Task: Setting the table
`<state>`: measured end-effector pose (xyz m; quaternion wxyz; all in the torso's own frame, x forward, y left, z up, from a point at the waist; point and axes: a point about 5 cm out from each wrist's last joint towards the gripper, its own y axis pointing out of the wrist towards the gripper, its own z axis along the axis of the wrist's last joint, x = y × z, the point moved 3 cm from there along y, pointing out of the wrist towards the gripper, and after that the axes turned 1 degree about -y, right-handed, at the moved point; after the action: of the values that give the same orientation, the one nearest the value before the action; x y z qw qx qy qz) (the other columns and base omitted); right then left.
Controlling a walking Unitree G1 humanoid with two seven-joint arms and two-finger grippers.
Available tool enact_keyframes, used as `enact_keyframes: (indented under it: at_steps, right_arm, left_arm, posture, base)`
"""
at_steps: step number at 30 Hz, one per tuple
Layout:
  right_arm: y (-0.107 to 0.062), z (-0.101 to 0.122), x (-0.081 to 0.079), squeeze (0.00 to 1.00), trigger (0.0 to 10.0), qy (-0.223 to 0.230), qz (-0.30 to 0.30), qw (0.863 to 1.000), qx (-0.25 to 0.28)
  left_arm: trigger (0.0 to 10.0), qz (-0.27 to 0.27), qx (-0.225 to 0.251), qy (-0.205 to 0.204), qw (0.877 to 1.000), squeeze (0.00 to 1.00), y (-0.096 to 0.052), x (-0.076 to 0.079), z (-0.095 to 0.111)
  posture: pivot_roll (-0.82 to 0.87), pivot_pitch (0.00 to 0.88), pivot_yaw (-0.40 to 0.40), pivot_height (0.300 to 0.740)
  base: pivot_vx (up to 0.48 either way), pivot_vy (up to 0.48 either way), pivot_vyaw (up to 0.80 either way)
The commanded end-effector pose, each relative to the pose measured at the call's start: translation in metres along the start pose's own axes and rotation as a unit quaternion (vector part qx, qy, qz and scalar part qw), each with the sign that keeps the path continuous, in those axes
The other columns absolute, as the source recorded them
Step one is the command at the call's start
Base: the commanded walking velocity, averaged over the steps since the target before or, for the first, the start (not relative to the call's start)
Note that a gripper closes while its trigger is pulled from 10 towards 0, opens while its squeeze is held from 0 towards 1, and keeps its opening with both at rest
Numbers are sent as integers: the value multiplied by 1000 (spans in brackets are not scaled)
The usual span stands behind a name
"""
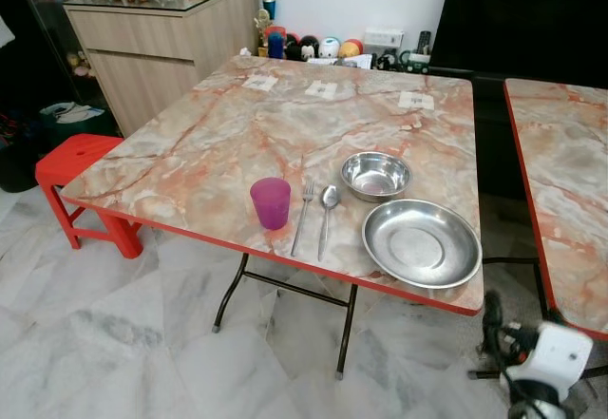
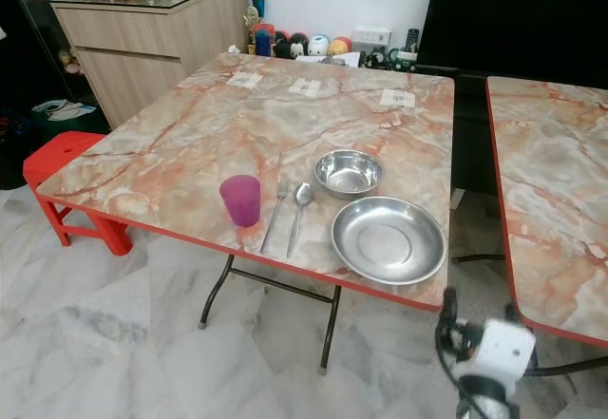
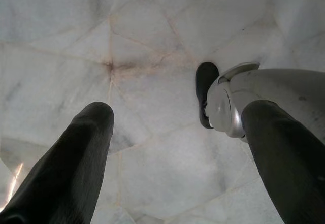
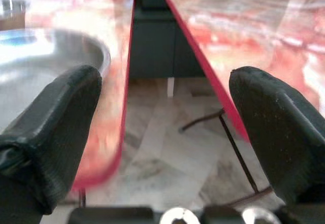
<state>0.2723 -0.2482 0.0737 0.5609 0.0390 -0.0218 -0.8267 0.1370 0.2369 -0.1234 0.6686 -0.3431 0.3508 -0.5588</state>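
On the marbled tabletop [image 1: 218, 143], near its front edge: purple cup [image 1: 271, 202], then fork [image 1: 303, 216] and spoon [image 1: 326, 218] side by side, then large steel plate [image 1: 422, 242]. Just behind that plate, small steel bowl [image 1: 376, 174]. Right gripper [image 4: 165, 127] low beside the tabletop's corner, fingers spread, empty. Left gripper [image 3: 177, 148] over marble floor [image 3: 147, 41], fingers apart, empty.
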Motion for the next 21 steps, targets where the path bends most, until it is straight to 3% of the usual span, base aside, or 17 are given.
enact_keyframes:
  at_steps: [1, 2, 7, 11, 21]
  right_arm:
    - [17, 17, -10, 0, 10000, 18, 11, 1000, 19]
    - [17, 17, -10, 0, 10000, 18, 11, 1000, 19]
    - [50, 19, -42, 0, 10000, 83, 51, 995, -23]
    - [60, 22, -61, 0, 10000, 102, 70, 991, -43]
    - [59, 15, -58, 0, 10000, 140, 34, 987, -69]
  left_arm:
    - [10000, 3, -8, 1, 1000, 0, -1, -3, -5]
    - [10000, 3, -8, 1, 1000, 0, -1, -3, -5]
    - [10000, 3, -7, -1, 1000, 0, -1, -2, -4]
    - [10000, 7, -4, -9, 1000, 0, -1, -1, -4]
    - [10000, 11, -5, -15, 1000, 0, -1, -2, -5]
  posture:
    - [-33, 48, 27, 740]
    - [-33, 48, 27, 740]
    - [-21, 42, 28, 740]
    - [9, 41, 11, 740]
    - [13, 51, 13, 740]
  base:
    - [0, 0, 0]
    - [0, 0, 0]
    - [0, 0, 0]
    - [0, 0, 0]
    - [0, 0, 0]
